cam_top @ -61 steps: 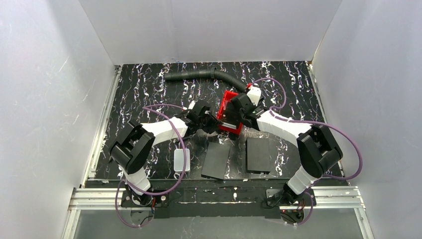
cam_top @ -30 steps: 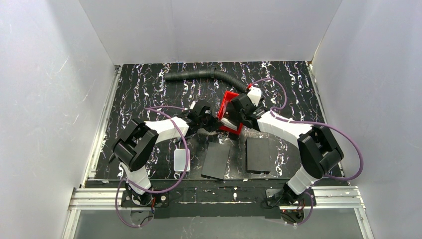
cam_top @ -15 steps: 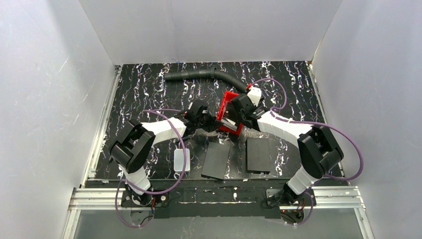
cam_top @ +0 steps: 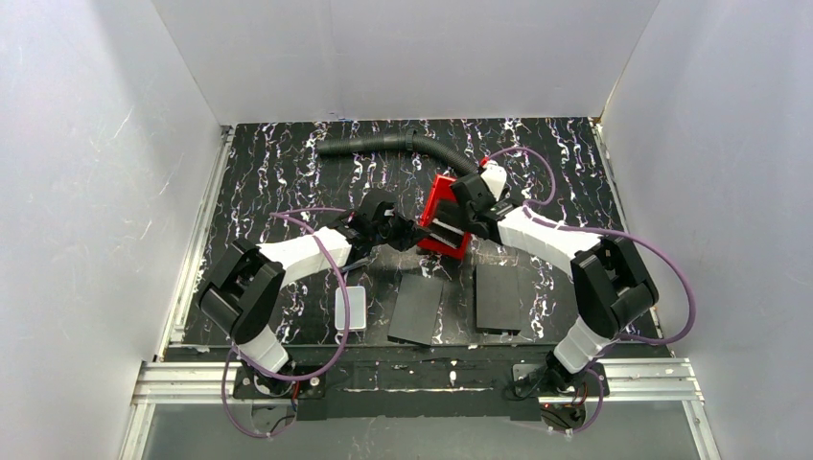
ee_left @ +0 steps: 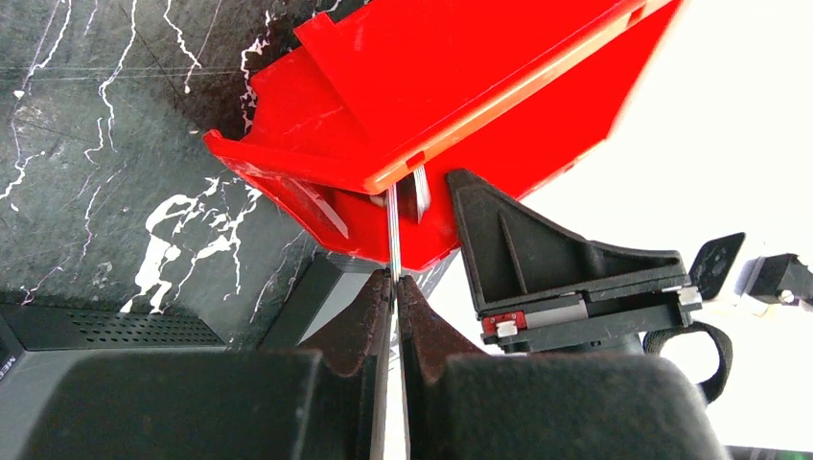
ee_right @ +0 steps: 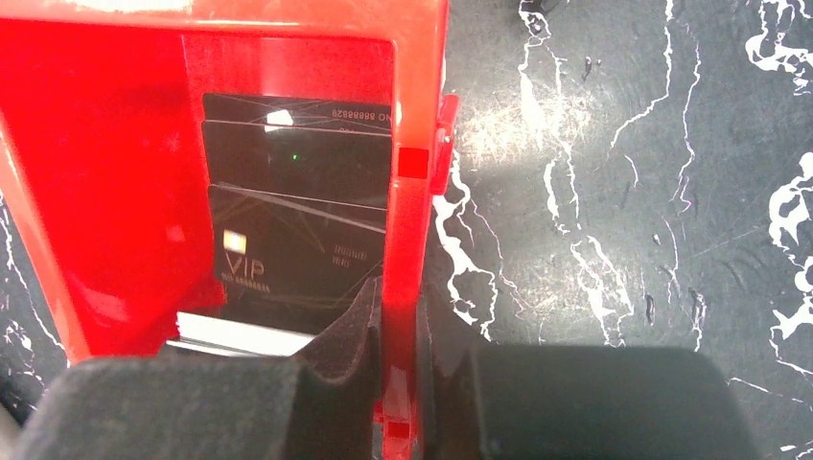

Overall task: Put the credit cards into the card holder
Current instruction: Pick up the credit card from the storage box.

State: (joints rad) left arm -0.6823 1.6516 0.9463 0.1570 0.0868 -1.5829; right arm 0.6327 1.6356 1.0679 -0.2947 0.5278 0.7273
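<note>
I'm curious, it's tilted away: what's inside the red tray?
Overlapping dark cards, the nearest marked VIP. A pale edge shows below them; the right gripper, clamped on the tray wall, hides the rest.

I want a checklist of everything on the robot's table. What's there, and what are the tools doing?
Surface: black table with white marbling.
Job's things: dark cards fanned inside the red tray; one thin card seen edge-on, reaching the tray's lip. Card holder: the red tray, tilted up.
Clutter: black panels, a white box and a ribbed hose lie on the table.
Tools: left tool shut on the thin card; right tool shut on the tray's wall.
Cables: purple cables loop off both arms.
Surroundings: white walls; metal rail at the near edge.
</note>
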